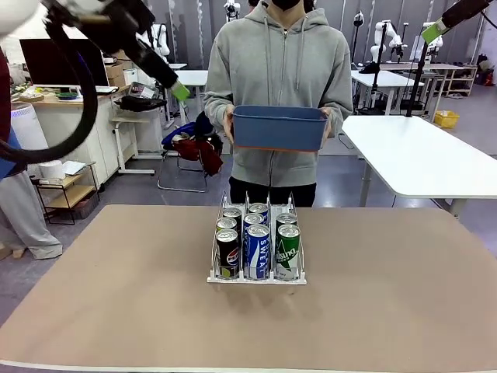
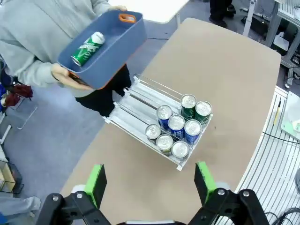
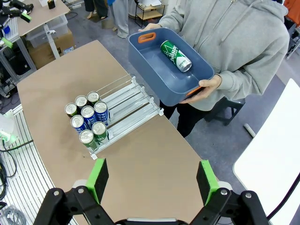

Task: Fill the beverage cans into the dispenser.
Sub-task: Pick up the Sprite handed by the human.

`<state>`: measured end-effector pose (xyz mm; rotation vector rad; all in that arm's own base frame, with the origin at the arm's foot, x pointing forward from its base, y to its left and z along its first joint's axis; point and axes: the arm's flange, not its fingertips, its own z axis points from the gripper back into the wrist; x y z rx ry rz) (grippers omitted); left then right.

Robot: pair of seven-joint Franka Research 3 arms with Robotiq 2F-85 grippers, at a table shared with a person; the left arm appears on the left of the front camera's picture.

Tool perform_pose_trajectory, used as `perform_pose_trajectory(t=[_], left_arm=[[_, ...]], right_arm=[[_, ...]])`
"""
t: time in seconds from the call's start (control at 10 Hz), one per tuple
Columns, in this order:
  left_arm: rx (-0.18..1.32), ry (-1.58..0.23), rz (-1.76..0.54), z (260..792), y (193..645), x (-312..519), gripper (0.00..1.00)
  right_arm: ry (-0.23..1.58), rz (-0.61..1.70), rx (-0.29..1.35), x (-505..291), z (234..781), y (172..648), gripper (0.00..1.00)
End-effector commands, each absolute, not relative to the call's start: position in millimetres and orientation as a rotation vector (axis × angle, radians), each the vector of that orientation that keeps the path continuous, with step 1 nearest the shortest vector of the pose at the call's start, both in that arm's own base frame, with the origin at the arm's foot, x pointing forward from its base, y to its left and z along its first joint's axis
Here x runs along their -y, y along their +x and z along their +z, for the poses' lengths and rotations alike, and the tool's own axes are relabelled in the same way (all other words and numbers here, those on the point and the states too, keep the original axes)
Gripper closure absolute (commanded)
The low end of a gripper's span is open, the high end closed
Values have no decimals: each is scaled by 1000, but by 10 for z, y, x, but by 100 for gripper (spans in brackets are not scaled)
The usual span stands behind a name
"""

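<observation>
The white wire dispenser (image 1: 256,276) stands mid-table with several beverage cans (image 1: 257,250) packed at its front: black in the left lane, blue-and-white in the middle, green on the right. From above, the cans (image 2: 178,127) (image 3: 87,117) fill the front half and the rear lanes (image 2: 140,101) (image 3: 129,98) are bare. One green can (image 2: 88,48) (image 3: 176,55) lies in the blue bin (image 1: 279,128) that the person holds at chest height beyond the table. My left gripper (image 1: 180,91) (image 2: 150,183) and right gripper (image 1: 432,31) (image 3: 152,180) hang high, both open and holding nothing.
The person stands at the far edge, both hands on the blue bin (image 2: 112,58) (image 3: 150,61). Bare brown tabletop (image 1: 116,295) surrounds the dispenser. A white table (image 1: 427,155) stands behind on the right, with desks and chairs farther back.
</observation>
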<state>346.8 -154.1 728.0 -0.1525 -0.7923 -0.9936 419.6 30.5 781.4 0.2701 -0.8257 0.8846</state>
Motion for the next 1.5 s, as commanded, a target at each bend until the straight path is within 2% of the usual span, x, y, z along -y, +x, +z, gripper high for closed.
perform_pose_trajectory(t=[0.0, 0.9, 1.1, 1.4], left_arm=[[779, -137, -943, 7445, 3431, 1474, 0], [815, -134, -929, 7597, 3352, 1475, 0], [786, -210, -982, 7725, 3330, 1388, 0], [787, -257, -1034, 7921, 3531, 1219, 0]], right_arm=[[271, 885, 825, -310, 7808, 4188, 0], [271, 885, 825, -310, 7808, 4188, 0], [271, 885, 825, -310, 7808, 4188, 0], [271, 885, 825, -310, 7808, 4188, 0]])
